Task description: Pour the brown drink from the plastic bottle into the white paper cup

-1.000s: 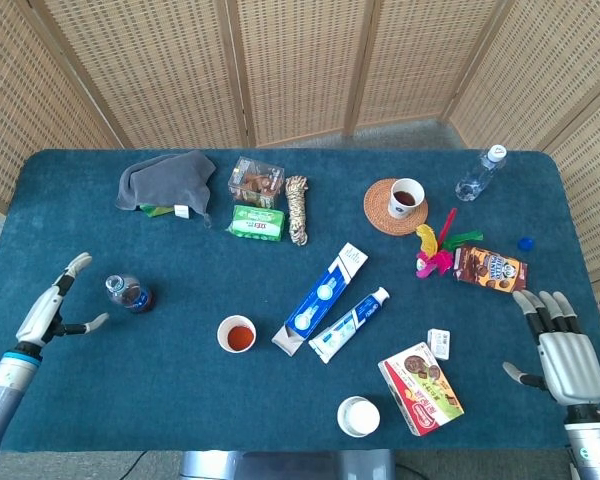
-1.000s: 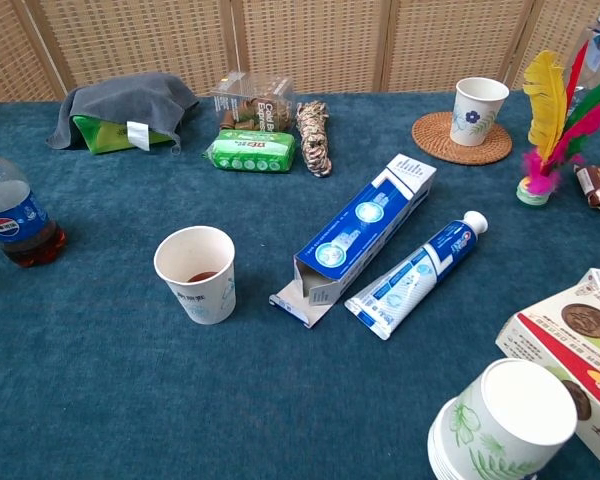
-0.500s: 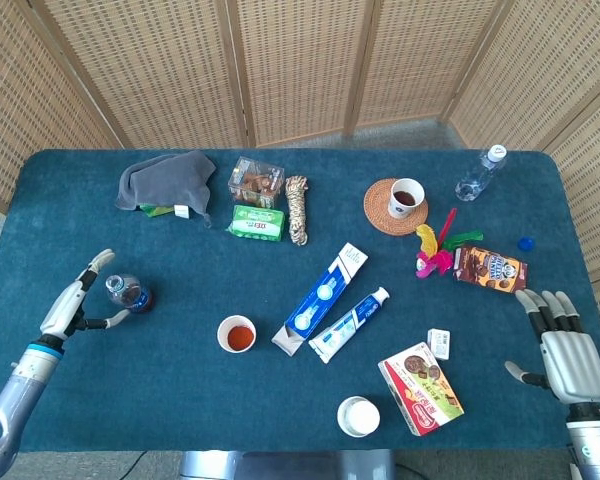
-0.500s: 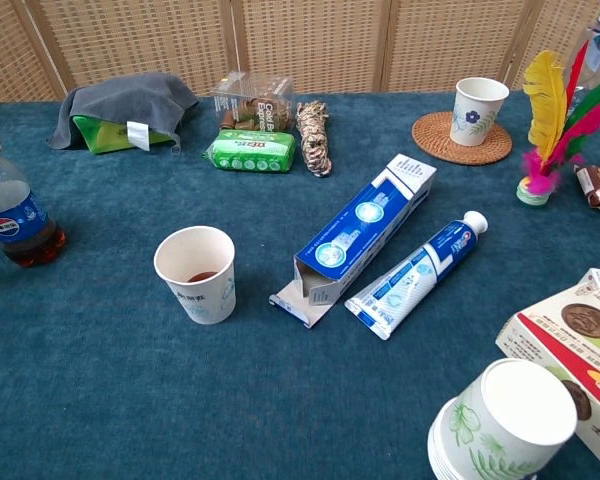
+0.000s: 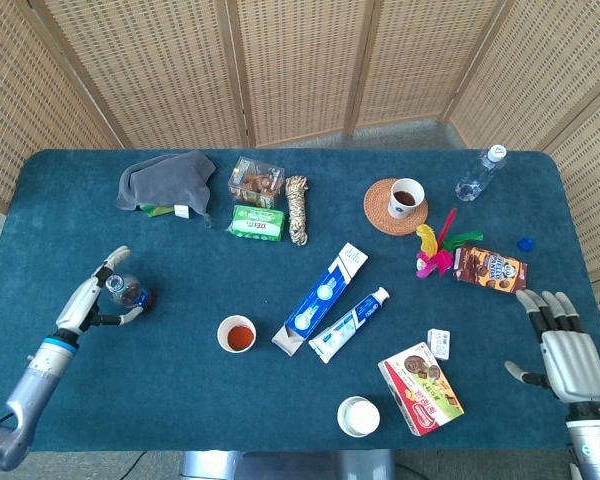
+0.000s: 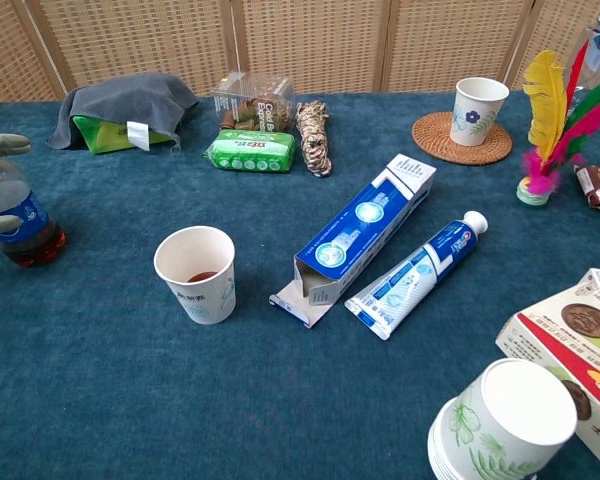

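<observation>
The plastic bottle (image 5: 131, 293) (image 6: 8, 214), with a blue label and a little brown drink at the bottom, stands upright at the table's left. My left hand (image 5: 98, 297) has reached it. Its fingers (image 6: 7, 144) and thumb lie on either side of the bottle without a visible grip. The white paper cup (image 5: 237, 334) (image 6: 196, 272) stands to the right of the bottle and holds a shallow layer of brown drink. Near the front right corner, my right hand (image 5: 563, 350) rests with its fingers spread, holding nothing.
A toothpaste box (image 5: 320, 298) and a tube (image 5: 350, 323) lie right of the cup. A stack of paper cups (image 6: 500, 420) and a snack box (image 5: 421, 387) sit at the front right. A grey cloth (image 5: 165, 178), packets and a coaster cup (image 5: 406, 198) are at the back.
My left hand has moved right, up to the bottle, and its fingers now flank it. The right hand and the cup have not moved.
</observation>
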You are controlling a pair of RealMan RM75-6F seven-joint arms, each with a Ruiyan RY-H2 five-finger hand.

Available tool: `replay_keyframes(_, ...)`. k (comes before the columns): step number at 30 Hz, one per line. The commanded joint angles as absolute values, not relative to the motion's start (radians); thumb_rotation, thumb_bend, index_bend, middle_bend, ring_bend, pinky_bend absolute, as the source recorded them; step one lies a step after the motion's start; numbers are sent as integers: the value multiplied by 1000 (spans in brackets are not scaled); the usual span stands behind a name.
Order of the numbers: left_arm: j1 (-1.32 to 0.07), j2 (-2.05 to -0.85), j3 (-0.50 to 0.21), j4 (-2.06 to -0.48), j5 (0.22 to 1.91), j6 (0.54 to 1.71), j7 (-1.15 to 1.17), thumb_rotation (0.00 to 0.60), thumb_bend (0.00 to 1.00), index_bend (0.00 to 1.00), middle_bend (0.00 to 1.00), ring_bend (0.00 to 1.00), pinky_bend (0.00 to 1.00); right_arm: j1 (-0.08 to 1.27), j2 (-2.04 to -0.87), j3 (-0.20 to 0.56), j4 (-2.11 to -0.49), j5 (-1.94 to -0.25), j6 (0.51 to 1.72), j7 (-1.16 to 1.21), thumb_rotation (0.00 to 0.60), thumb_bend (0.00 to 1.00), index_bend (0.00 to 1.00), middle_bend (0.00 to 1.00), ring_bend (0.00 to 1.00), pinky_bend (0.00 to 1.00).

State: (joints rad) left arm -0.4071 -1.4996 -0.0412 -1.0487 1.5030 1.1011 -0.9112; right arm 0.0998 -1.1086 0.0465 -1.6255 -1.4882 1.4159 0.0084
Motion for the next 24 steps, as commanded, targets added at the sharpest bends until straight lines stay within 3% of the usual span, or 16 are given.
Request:
replay_keyframes(1,-409,-1503,-41,-1047,1502,1101,-909,587,293,0,0,0,0,99,-1107,48,-1625,-1487,1418,14,600,0,0,0,0,0)
replay_keyframes(18,-424,-1553,-49,-1028,1474,1082,-881,600,391,0,0,0,1,99,-1099,48,-1624,-1490,1418,39,600,0,0,0,0,0)
replay_keyframes(21,-423,-1566,-55,-1021,1463,1085,-857,600,406,32,4,0,66,99,-1099,48,-1623,-1491,1418,41,600,0,0,0,0,0)
replay_keyframes(24,-420,-1581,-62,-1016,1454,1092,-846,600,410,157,92,67,187,99,-1099,48,-1623,-1490,1418,43,600,0,0,0,0,0)
